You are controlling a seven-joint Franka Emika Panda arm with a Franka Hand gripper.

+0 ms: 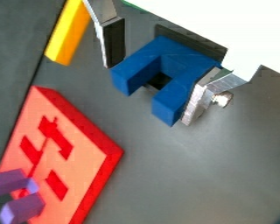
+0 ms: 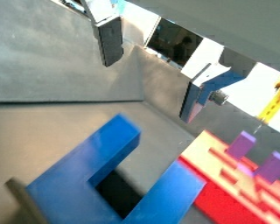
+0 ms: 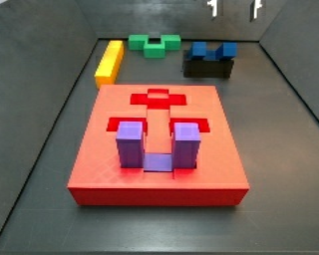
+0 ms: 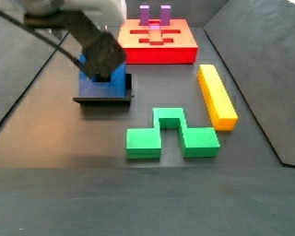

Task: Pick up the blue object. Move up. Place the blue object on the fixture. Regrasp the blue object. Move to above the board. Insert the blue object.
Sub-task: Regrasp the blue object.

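Note:
The blue object (image 3: pixel 209 48), a dark blue U-shaped block, rests on the dark fixture (image 3: pixel 206 70) at the back right of the floor, past the red board (image 3: pixel 109 110). My gripper (image 3: pixel 234 10) hangs open a little above it, its two fingers apart with nothing between them. In a wrist view the blue object (image 1: pixel 166 79) lies below the open gripper (image 1: pixel 154 85), framed by the fingers (image 1: pixel 112 44), with the fixture's dark wall (image 1: pixel 184 39) behind it. In a side view the gripper (image 4: pixel 103 66) stands over the blue object (image 4: pixel 103 88).
A purple U-shaped piece (image 3: pixel 159 144) stands prongs up on the board. A yellow bar (image 3: pixel 111 62) lies left of the board's far end, and a green notched block (image 3: pixel 156 44) sits at the back beside the fixture. Raised walls border the floor.

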